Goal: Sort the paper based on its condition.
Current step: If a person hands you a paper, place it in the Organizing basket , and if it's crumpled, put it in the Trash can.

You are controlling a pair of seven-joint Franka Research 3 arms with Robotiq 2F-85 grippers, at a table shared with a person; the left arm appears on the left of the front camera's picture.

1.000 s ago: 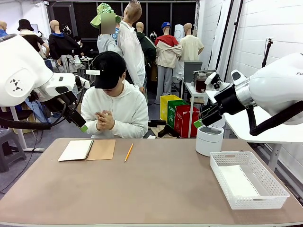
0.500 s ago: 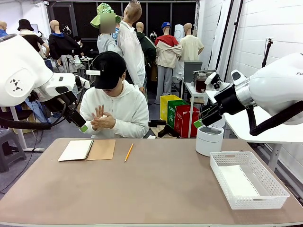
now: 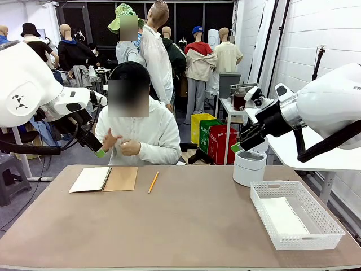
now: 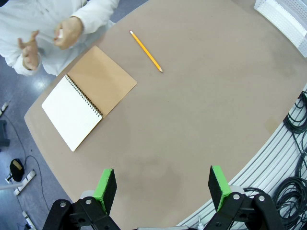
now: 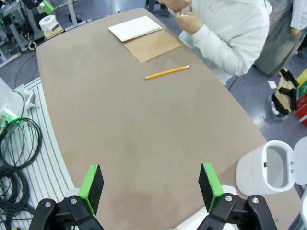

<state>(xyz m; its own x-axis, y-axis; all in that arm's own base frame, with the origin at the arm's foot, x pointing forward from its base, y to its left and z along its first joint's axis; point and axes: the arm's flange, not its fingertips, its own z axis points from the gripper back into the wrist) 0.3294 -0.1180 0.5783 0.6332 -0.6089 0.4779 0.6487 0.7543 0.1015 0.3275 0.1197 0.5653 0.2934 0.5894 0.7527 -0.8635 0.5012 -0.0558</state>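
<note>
Over on the left, the left gripper (image 4: 163, 187) is hanging high above the bench (image 3: 186, 226), its fingers (image 4: 105, 190) spread wide apart with nothing between them. Below it the notebook (image 3: 103, 179) is lying open, white page up and brown cover folded back, with a pencil (image 3: 153, 182) just beside it. Behind that, the person's hands (image 3: 120, 144) are working at chest height, and something small and white is peeking out of one fist in the wrist views; it looks like paper being scrunched, though I can't be sure. Moving right, a white bin (image 3: 249, 167) is standing at the far edge, lid up. The right gripper (image 5: 151, 189) is hovering above it, fingers parted and empty too. Last, the white basket (image 3: 295, 213) is holding a flat white sheet (image 3: 282, 215) on its floor. That paper is going to be featherlight, floppy and easy to crease, I'd say; a flat sheet wants pinching at a lifted edge, a crumpled ball can be taken across its middle.
</note>
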